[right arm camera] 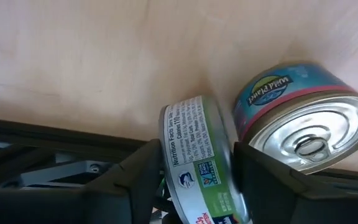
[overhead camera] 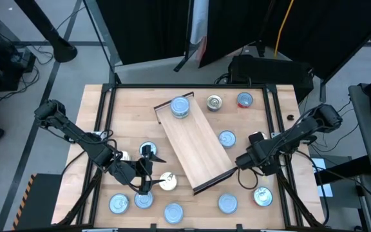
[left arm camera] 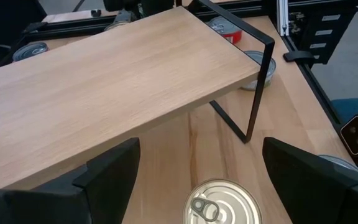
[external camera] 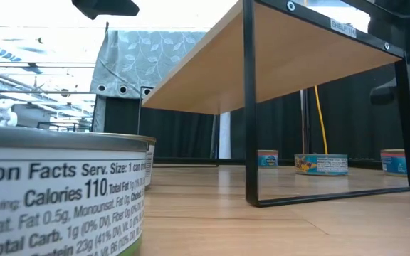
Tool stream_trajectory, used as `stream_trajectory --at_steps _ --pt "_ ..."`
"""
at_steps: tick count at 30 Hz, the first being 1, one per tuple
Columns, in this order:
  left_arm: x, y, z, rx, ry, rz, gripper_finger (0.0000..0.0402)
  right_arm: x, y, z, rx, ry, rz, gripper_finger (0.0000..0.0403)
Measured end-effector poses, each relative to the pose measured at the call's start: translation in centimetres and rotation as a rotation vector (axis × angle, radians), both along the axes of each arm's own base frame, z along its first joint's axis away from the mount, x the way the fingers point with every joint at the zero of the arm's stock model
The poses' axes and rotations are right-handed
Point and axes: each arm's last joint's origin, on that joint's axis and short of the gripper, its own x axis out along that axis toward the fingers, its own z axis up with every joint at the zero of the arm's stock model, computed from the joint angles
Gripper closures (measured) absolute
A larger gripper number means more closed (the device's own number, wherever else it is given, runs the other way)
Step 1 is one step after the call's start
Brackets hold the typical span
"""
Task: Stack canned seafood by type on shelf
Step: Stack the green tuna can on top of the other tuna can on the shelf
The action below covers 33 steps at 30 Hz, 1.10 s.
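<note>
The shelf is a long wooden board on thin dark legs. It stands slanted in the middle of the bench. One blue-topped can sits on the far end of the shelf.

To the left of the shelf's near end is the left hand. Its two fingers are spread wide apart and hold nothing. A cream can with a pull tab lies on the bench right at that hand, between the fingers, just beside the shelf's near left corner. A blue-topped can sits a little farther back, also left of the shelf. More blue-topped cans lie in a row near the front edge of the bench, in front of the shelf: one far left, one just by the left hand, one in the middle, and one more to the right.

Behind the shelf's far end sit a silver can and a blue-topped can with red on it. Another blue-topped can lies just right of the shelf's middle.

The right hand is at the shelf's near right corner. Its fingers are squeezed on a green-and-white can held on its edge. A blue and pink can lies right next to it. One more blue-topped can sits near the front right of the bench.
</note>
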Motion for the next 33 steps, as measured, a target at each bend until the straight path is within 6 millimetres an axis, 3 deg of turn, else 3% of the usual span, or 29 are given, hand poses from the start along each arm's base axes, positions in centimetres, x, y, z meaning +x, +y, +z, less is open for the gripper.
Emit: stream_trajectory --at_steps 12,21,28,33 --pt "0.0 0.0 0.0 0.001 0.002 0.001 0.0063 0.3 0.1 -0.7 -0.020 0.036 0.001 0.0278" --pt "0.0 0.0 0.0 0.000 0.002 0.001 0.0063 0.2 0.0 -0.4 -0.041 0.049 -0.013 0.0281" --pt "0.0 0.0 0.0 0.001 0.002 0.000 0.0063 0.6 0.1 2.6 -0.113 0.072 -0.045 0.0283" --pt "0.0 0.0 0.0 0.016 0.000 -0.008 0.0063 1.7 0.5 5.1 -0.126 -0.046 -0.102 0.0283"
